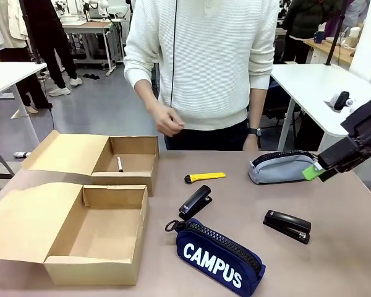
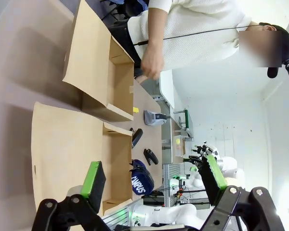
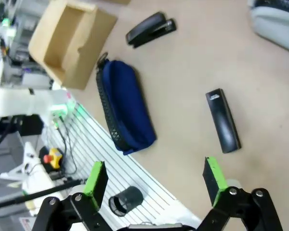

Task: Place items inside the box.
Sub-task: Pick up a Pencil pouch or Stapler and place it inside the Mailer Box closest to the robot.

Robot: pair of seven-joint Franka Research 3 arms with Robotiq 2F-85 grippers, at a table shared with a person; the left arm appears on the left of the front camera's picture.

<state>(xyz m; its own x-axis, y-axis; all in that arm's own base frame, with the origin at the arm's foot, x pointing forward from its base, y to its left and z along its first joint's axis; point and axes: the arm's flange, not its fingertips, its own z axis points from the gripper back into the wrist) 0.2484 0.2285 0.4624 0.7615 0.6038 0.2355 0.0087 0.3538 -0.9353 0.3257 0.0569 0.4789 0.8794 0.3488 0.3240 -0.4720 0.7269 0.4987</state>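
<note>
While the right gripper (image 3: 154,177) hangs jaws apart, the stiff, slick, long black stapler (image 3: 222,120) at lower right probably suits pinching across its middle.

Matt cardboard box (image 1: 93,272), navy cloth pencil case (image 1: 219,263), grey cloth pencil case (image 1: 275,170), glossy black stapler (image 1: 287,225), smooth table (image 1: 346,260)
</note>
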